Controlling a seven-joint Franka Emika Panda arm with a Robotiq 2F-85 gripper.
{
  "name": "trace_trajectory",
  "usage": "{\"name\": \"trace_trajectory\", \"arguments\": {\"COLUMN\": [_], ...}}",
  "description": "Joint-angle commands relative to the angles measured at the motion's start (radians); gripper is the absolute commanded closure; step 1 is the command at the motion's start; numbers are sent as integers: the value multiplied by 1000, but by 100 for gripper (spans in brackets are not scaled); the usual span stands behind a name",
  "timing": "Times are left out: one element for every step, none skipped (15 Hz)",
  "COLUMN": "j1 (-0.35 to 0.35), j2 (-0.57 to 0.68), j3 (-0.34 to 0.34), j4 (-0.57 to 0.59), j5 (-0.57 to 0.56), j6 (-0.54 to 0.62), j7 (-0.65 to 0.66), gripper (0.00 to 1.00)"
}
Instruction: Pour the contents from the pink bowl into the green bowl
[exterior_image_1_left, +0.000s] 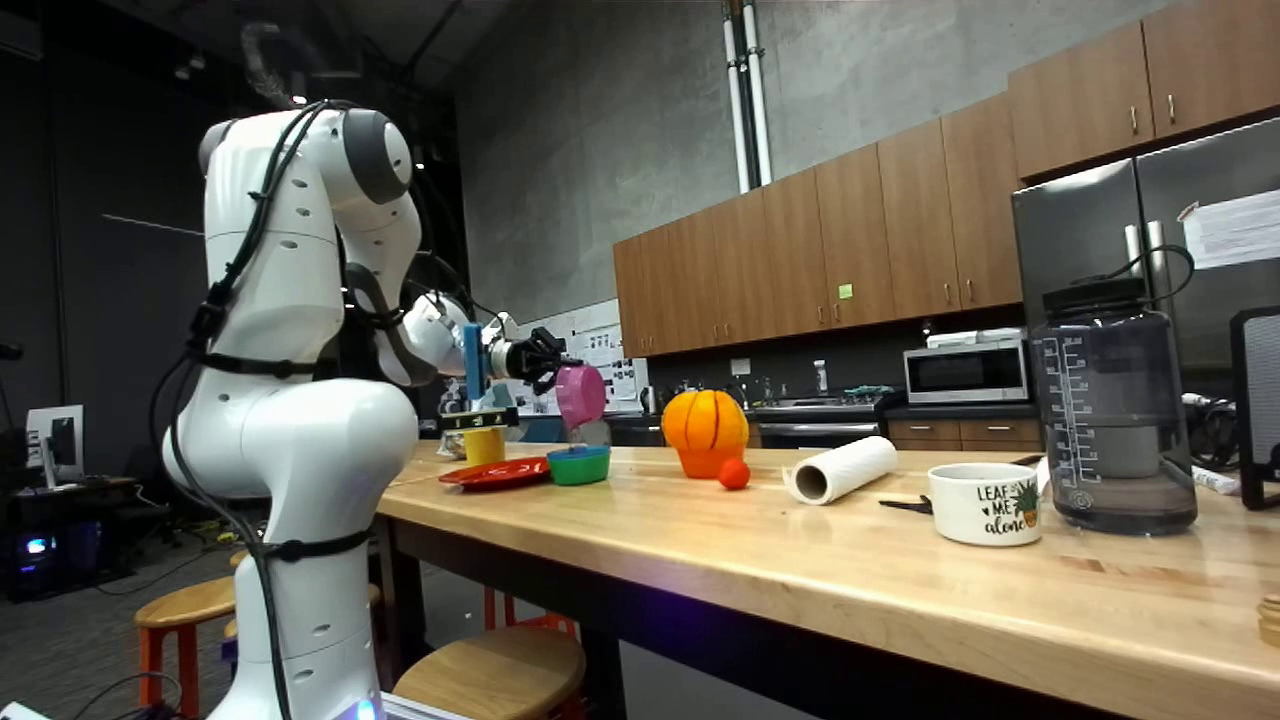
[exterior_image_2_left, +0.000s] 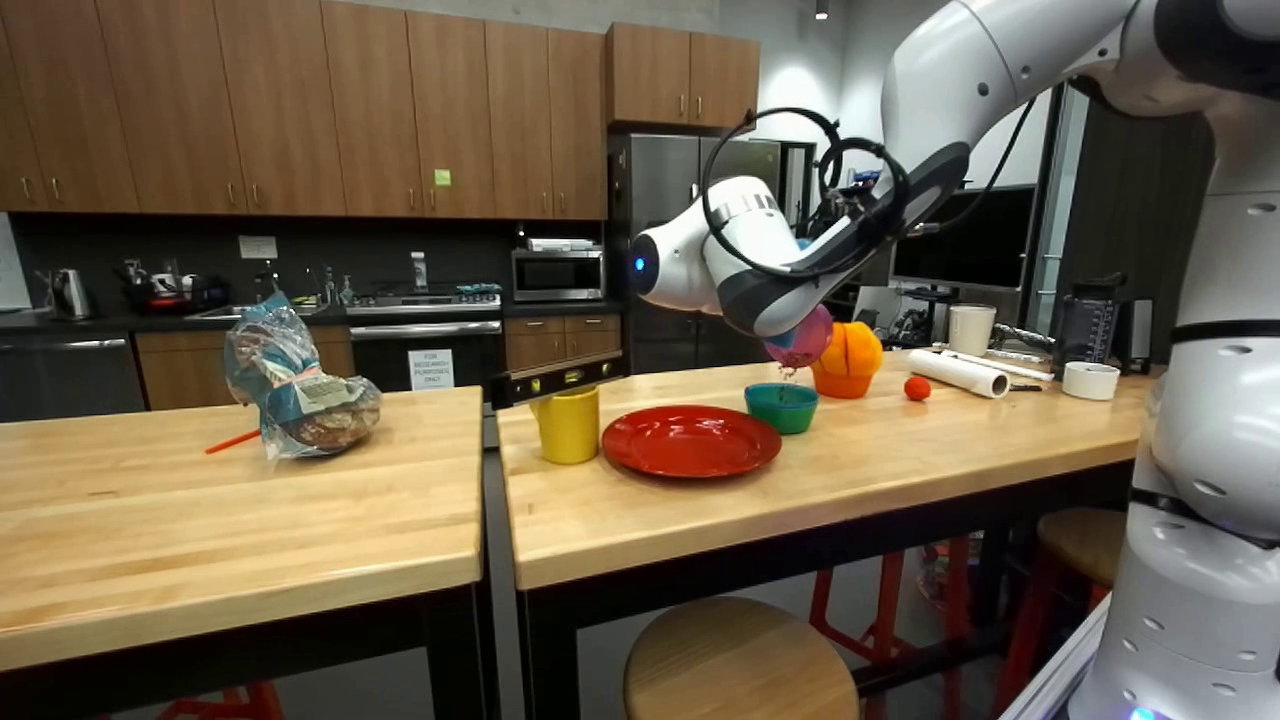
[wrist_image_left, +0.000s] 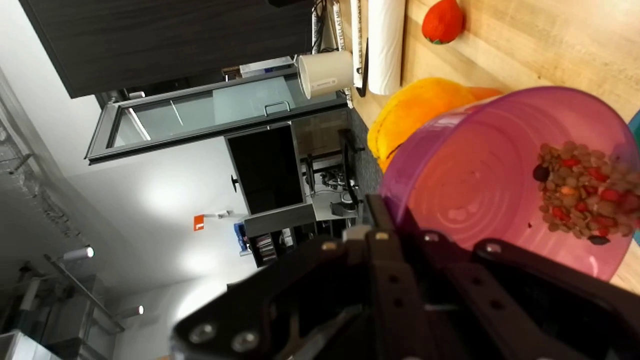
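At lower centre of the wrist view, grips the pink bowl (wrist_image_left: 475, 175) with the black gripper (wrist_image_left: 395, 215); pinches the thin wall at the rim between the fingers. Note jointed links with bright, round bolt heads. In both exterior views, holds the bowl near mid-frame, tipped on its side above the green bowl (exterior_image_2_left: 782, 412) and apart from it. Note smooth, translucent plastic with fine concentric rings on the base. Toward the right edge of the wrist view, see the contents (wrist_image_left: 585, 195) gathered along the inner wall: brown, disc-like grains, red pieces and a few dark bits. In an exterior view, right of centre, see specks (exterior_image_2_left: 789, 374) in mid-air between the two bowls, too fine for reading individual shapes. On the pale, striped wood of the table (exterior_image_2_left: 900, 440), see the green bowl set upright, with smooth, rounded sides. To its left in both exterior views, note the round, glossy red plate (exterior_image_2_left: 690, 440); to its right, the ribbed orange ball (exterior_image_2_left: 855, 350) above a tapered orange cup (exterior_image_2_left: 842, 387). At lower right of an exterior view, note the squat white cup (exterior_image_1_left: 985, 505) with printed lettering.
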Motion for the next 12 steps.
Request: {"name": "trace_trajectory", "arguments": {"j1": [18,22,27,31,34,38,42,45,49,52,54,56], "j2": [20,23,26,29,31,34,38,43,48,52,56,59], "j3": [8,10,13,17,20,23,27,29,31,32,34,35], "j4": [17,17,18,17,15,15,15,15,17,17,18,17], "j5": [-27,-30,-33,-39,-40,-45,-52,-61,-67,-74,-80,-88], "j6": [-61,-74,-88,-103,-115,-127,-140,-150,-161,-169,-177,-183], "j7": [5,5,6,7,8,8,10,12,13,10,7,8], "gripper": [99,99,99,99,99,99,99,99,99,99,99,99]}}
